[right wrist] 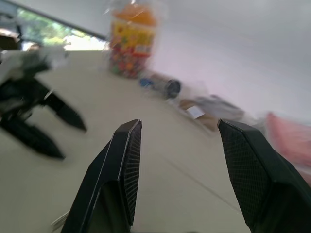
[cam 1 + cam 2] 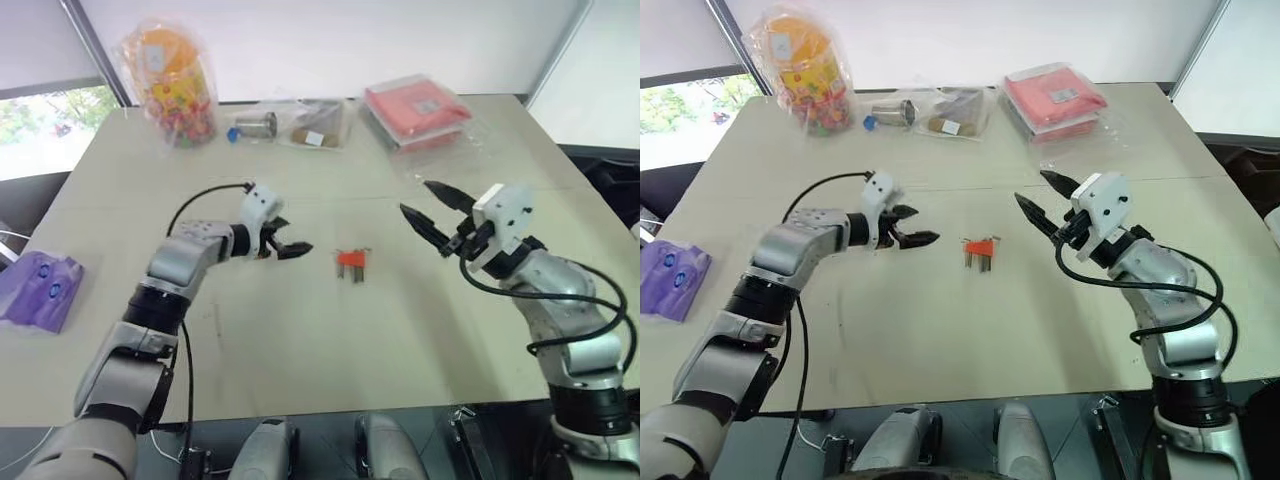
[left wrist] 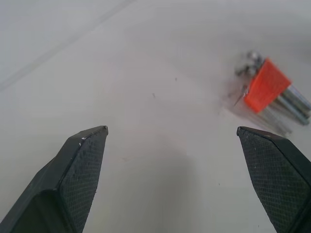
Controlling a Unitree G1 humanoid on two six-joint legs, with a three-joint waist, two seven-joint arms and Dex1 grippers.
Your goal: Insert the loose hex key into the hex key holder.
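A beige table (image 2: 300, 340) carries the work area, with bare surface around its centre. The left gripper (image 2: 288, 244) is released, empty, aimed at the hex key holder (image 2: 352, 262) just beside it. The right gripper (image 2: 432, 212), parted and empty, hovers raised beyond the holder; packets line the far edge.

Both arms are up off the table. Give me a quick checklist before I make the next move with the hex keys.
1. Left gripper open and empty: ok.
2. Right gripper open and empty: ok.
3. Hex key holder lying flat on the table between the grippers, touched by neither: ok.
4. Loose hex key located: cannot tell; a thin rod shows at the holder's edge in the left wrist view.
5. Key seated in holder: cannot tell.
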